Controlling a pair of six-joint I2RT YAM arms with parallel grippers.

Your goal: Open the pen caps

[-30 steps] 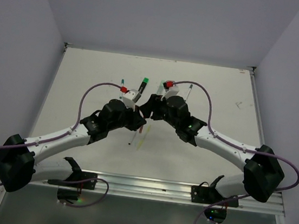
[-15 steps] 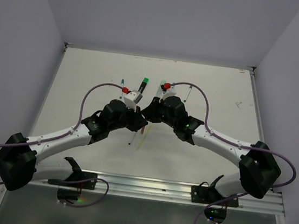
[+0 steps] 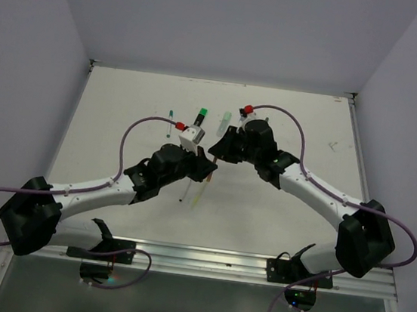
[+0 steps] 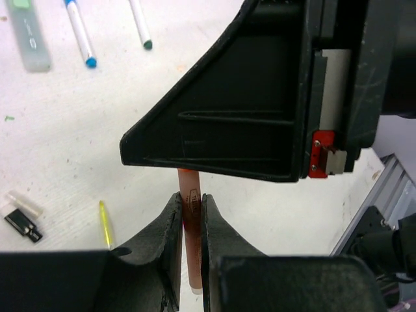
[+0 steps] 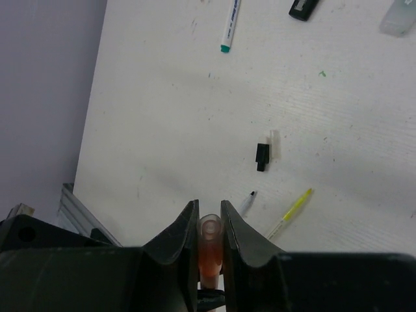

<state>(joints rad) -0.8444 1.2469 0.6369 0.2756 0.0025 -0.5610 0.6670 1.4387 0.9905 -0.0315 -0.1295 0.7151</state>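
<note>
You have a translucent pink cap, hollow end showing, clamped in the right gripper near the yellow pen; a black cap lies flat near that pen's tip.

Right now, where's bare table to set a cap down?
Bare: back-left corner of the table, left of the teal-tipped pen; also right side, between right arm and table edge. Crowded: centre, where left hand and right hand meet, by green-capped marker and yellow pen.

- Pink pen cap: translucent, glossy plastic.
- Pink pen: smooth, matt plastic.
- Left gripper and right gripper: matt black plastic.
- Table: matt white, finely grained.
</note>
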